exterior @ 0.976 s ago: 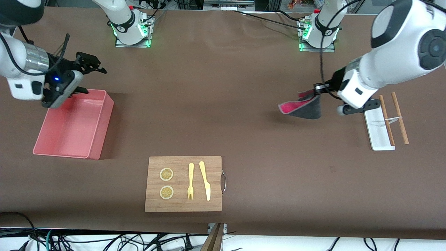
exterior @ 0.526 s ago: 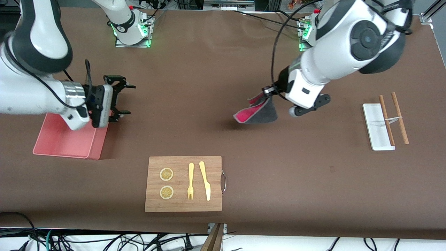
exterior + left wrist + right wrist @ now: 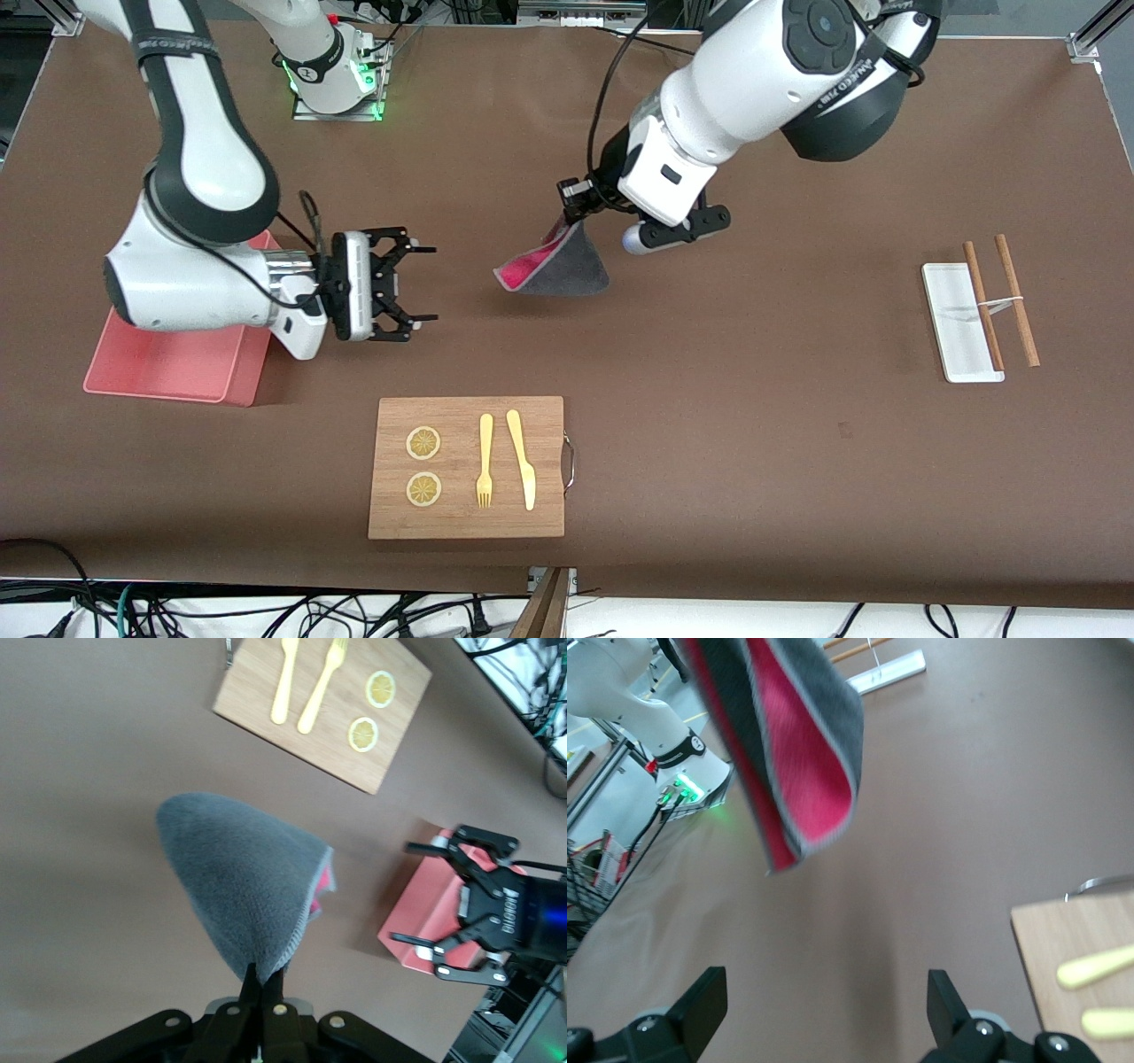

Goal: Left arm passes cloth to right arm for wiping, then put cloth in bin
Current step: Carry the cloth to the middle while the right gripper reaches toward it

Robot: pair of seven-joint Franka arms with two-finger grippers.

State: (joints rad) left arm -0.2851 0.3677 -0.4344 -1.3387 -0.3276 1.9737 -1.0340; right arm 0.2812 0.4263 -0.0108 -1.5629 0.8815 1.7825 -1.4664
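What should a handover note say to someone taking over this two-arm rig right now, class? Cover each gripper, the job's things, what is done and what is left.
Left gripper: shut on a corner of the cloth, which hangs in the air over the middle of the table.
Right gripper: open, empty, pointed toward the cloth, with a gap between them.
Bin: at the right arm's end of the table, partly hidden under the right arm; what shows of it holds nothing.
Done: cloth lifted and brought toward the right arm.
Left: hand the cloth over, wipe, then drop the cloth in the bin.
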